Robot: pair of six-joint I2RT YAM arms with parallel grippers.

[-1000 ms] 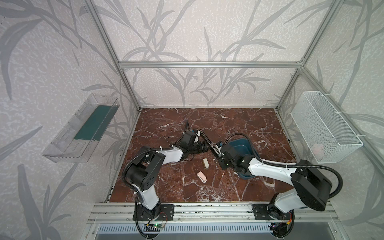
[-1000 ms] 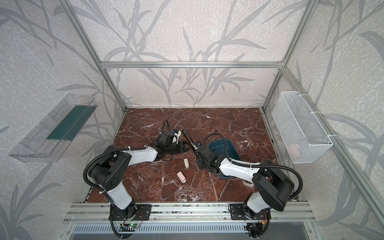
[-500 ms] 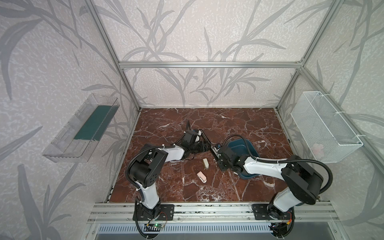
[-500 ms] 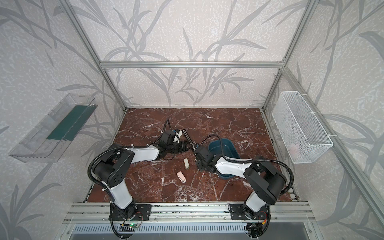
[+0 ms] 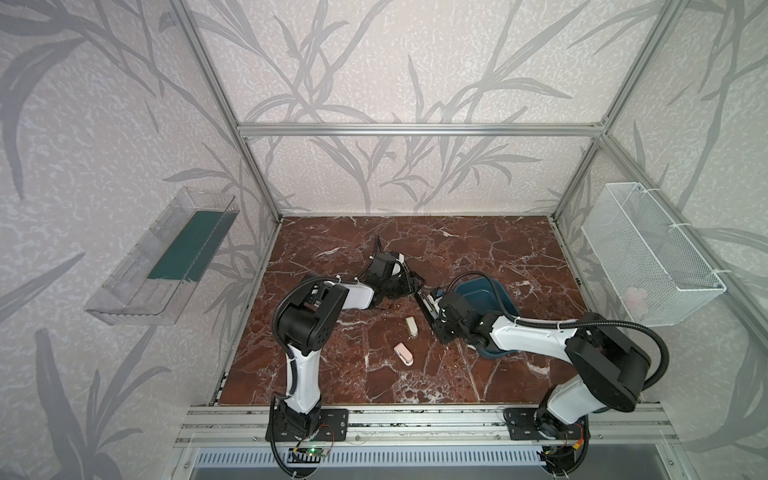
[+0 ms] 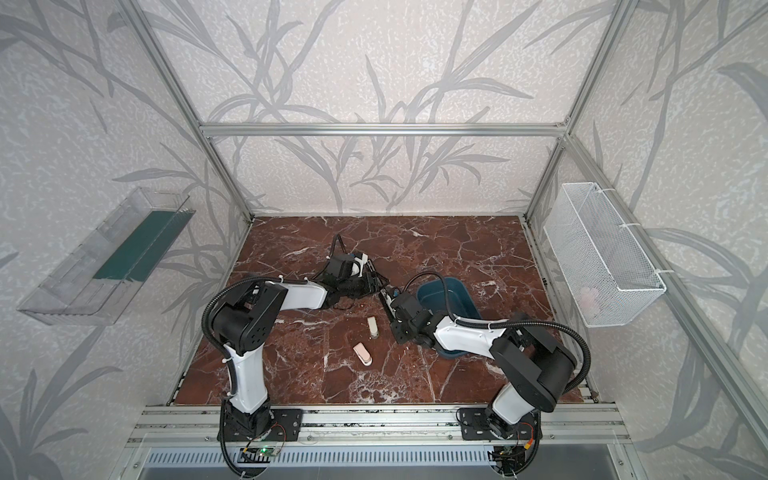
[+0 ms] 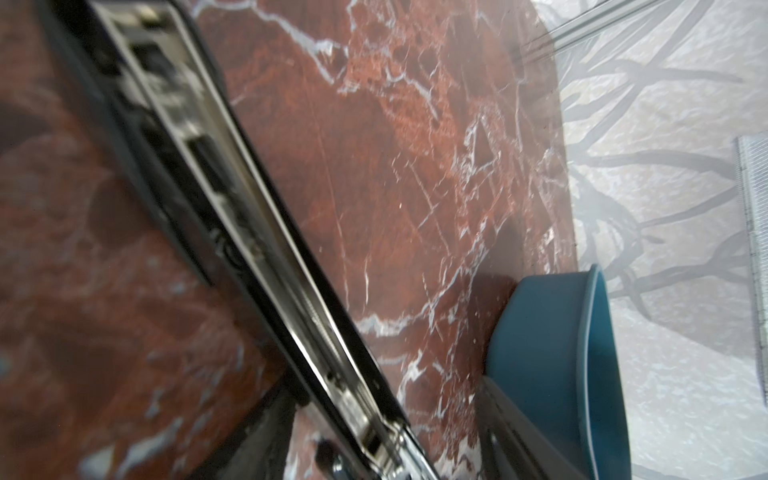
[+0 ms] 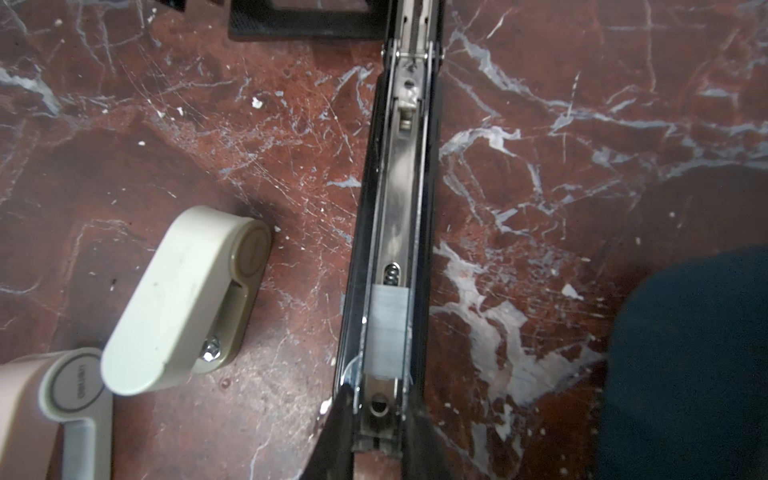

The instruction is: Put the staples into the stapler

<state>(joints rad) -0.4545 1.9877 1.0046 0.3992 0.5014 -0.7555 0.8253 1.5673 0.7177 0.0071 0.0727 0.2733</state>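
Red-brown marble makes the table point(image 5: 478, 245) in both top views. We see a blue tub point(image 5: 490, 293) right of centre. Just left of it lies the black stapler point(image 5: 427, 309), opened, its long axis running from far-left to near-right. The right gripper point(image 8: 379, 444) is clamped on its near end. The left gripper point(image 5: 409, 286) is at the stapler's middle, but we cannot tell its grip. Only the right wrist view shows the staples point(image 8: 388, 332), a grey strip lying lengthwise inside the stapler.
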